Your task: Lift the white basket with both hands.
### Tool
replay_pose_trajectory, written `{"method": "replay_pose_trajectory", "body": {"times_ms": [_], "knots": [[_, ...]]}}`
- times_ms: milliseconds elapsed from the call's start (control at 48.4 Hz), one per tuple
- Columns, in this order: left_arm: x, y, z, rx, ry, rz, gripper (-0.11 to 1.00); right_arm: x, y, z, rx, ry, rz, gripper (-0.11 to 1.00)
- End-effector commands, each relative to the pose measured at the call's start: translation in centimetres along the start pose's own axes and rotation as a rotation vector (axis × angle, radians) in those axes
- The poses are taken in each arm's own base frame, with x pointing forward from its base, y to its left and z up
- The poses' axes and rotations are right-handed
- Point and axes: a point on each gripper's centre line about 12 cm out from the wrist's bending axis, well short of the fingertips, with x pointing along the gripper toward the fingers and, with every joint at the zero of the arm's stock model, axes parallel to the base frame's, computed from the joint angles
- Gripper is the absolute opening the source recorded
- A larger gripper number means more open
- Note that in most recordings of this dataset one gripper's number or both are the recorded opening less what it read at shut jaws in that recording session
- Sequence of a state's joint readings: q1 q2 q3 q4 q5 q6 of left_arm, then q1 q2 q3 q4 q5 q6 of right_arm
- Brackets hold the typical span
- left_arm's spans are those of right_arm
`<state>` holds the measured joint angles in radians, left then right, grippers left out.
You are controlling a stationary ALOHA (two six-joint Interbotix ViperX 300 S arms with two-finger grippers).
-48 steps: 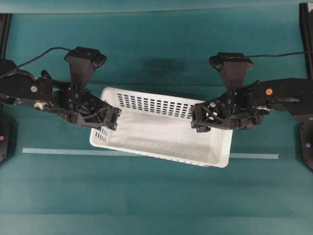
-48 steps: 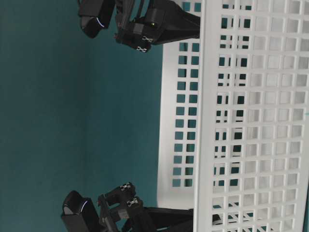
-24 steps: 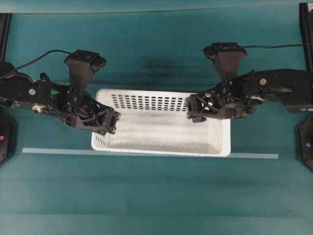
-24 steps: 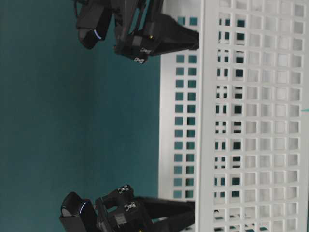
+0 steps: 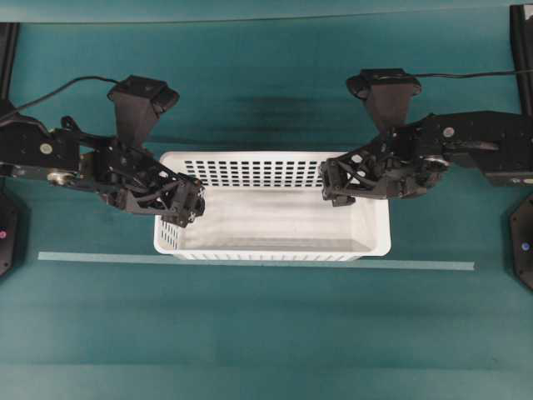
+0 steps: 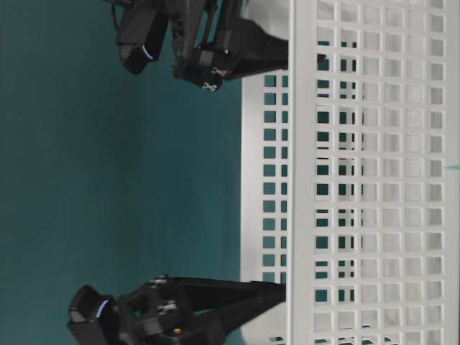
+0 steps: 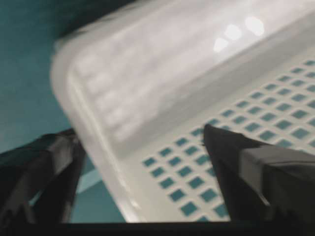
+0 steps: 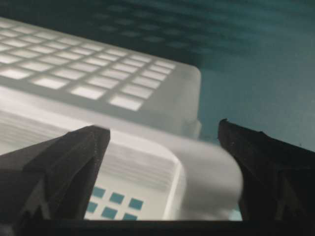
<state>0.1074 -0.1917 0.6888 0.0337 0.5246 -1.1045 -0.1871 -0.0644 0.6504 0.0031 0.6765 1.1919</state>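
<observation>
The white basket [image 5: 275,223] sits in the middle of the teal table, its long side parallel to the tape line. My left gripper [image 5: 193,208] straddles its left end wall, jaws open. The left wrist view shows the rolled rim [image 7: 98,132] running between the two spread fingers of that gripper [image 7: 140,130], with one finger [image 7: 246,167] inside by the perforated wall. My right gripper [image 5: 333,190] reaches over the right end wall, jaws open. In the right wrist view the basket's rim corner [image 8: 206,162] lies between the wide-apart fingers of that gripper [image 8: 161,127]. The table-level view shows the basket's near wall [image 6: 374,180] filling the right half of the frame.
A pale tape line [image 5: 100,257] runs across the table just in front of the basket. Black arm bases stand at the left edge [image 5: 7,233] and the right edge [image 5: 523,250]. Teal cloth covers the table all round the basket.
The basket has turned from skewed to square with the tape line, its right end swinging toward the back. The right gripper moved with it, and both stay astride its end walls.
</observation>
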Motion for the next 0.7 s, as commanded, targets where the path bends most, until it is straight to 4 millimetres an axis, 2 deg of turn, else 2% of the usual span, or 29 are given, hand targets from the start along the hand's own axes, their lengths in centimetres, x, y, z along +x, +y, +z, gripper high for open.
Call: {"method": "replay_pose_trajectory", "body": {"times_ms": [0,248,516,681], "knots": [[-0.9,-0.9,0.6,0.001,-0.021,-0.037,0.97,-0.6,0.3,-0.1,0.0,0.0,0.013,0.91],[-4.2,-1.5,1.0,0.038,-0.072,-0.121,0.97,-4.1,-0.1,-0.5,0.005,0.0,0.046,0.9],[-7.9,-1.5,1.4,0.054,-0.117,-0.18,0.97,-8.0,-1.8,-0.9,0.004,-0.01,0.054,0.9],[-10.6,-1.6,1.5,0.063,-0.153,-0.241,0.97,-10.0,-1.9,-1.0,-0.006,-0.04,0.128,0.9]]}}
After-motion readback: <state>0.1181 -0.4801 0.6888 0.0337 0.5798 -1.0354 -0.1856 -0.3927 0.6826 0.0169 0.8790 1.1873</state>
